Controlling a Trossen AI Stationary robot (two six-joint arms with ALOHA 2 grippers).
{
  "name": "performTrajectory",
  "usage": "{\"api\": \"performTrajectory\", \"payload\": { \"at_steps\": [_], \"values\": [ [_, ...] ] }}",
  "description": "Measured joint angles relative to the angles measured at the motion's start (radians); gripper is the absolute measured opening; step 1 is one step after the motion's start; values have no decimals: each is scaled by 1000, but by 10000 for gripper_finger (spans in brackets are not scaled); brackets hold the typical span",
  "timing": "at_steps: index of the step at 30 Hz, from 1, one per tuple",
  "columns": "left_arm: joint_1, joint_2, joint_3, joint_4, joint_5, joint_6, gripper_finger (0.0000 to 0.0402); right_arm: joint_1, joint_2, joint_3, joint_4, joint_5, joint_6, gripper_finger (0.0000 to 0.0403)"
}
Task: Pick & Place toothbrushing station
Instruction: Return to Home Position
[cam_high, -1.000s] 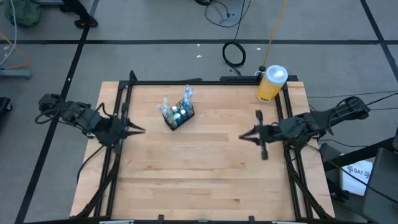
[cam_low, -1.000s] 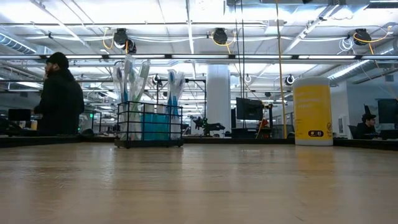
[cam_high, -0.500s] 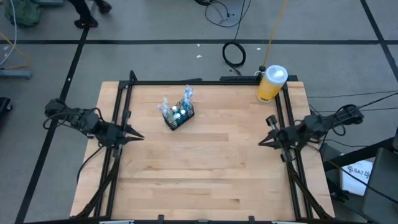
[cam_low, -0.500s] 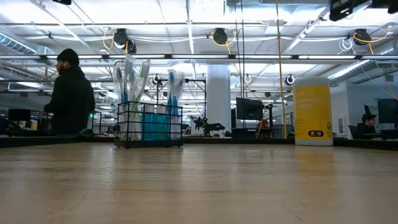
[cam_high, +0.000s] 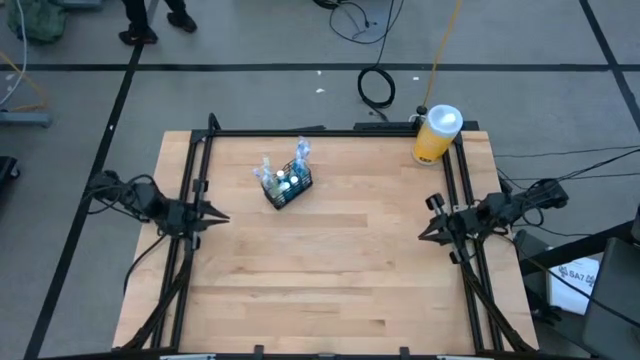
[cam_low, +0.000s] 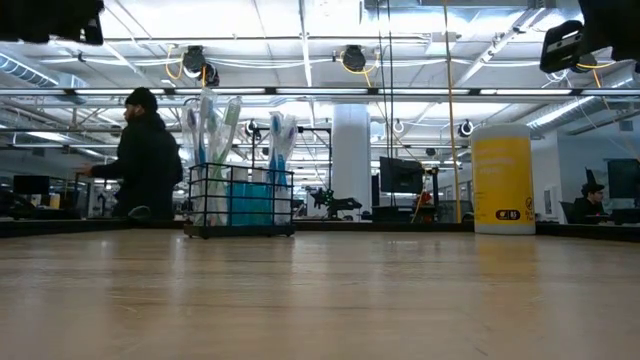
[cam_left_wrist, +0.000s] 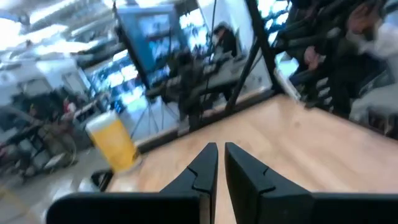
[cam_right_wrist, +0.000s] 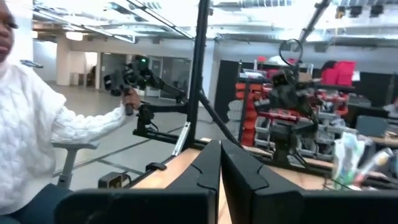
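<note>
The toothbrushing station (cam_high: 287, 183), a small black wire-mesh caddy holding several toothbrushes and tubes, stands on its base on the wooden table, far left of centre; it also shows in the low view (cam_low: 240, 198) and the right wrist view (cam_right_wrist: 357, 163). My left gripper (cam_high: 225, 217) is shut and empty at the table's left edge, well clear of the caddy; its fingers show nearly closed in the left wrist view (cam_left_wrist: 221, 163). My right gripper (cam_high: 421, 236) is shut and empty at the table's right edge, as the right wrist view (cam_right_wrist: 220, 158) shows.
A yellow bottle with a white cap (cam_high: 436, 135) stands at the table's far right corner. A black frame rail (cam_high: 330, 131) runs round the table. A person (cam_low: 148, 165) walks in the room behind; another person in a white sleeve (cam_right_wrist: 37, 124) shows beyond the table.
My right gripper has drawn back toward the table's right edge, from over the table to the frame rail. My left gripper has pulled back a little toward the left edge. The caddy has not moved. A person behind the table has walked to the right.
</note>
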Motion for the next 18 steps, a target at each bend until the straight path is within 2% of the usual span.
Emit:
{"api": "performTrajectory", "payload": {
  "at_steps": [4, 7, 9, 17, 18],
  "values": [
    [2, -3, 2, -3, -35, -28, 37, 0, -1, -29, 28, -3, 2, 8],
    [2, -2, -43, 33, -24, -38, 37, 0, 4, -79, 94, -3, 1, 8],
    [2, -2, -86, 108, -5, -19, 37, 0, -1, -109, 130, -2, 5, 8],
    [12, -2, -287, 361, 3, -25, 37, 0, 18, -111, 101, -5, 79, 4],
    [16, -2, -296, 352, 4, -36, 37, 0, 19, -112, 93, -3, 75, 4]
  ]
}}
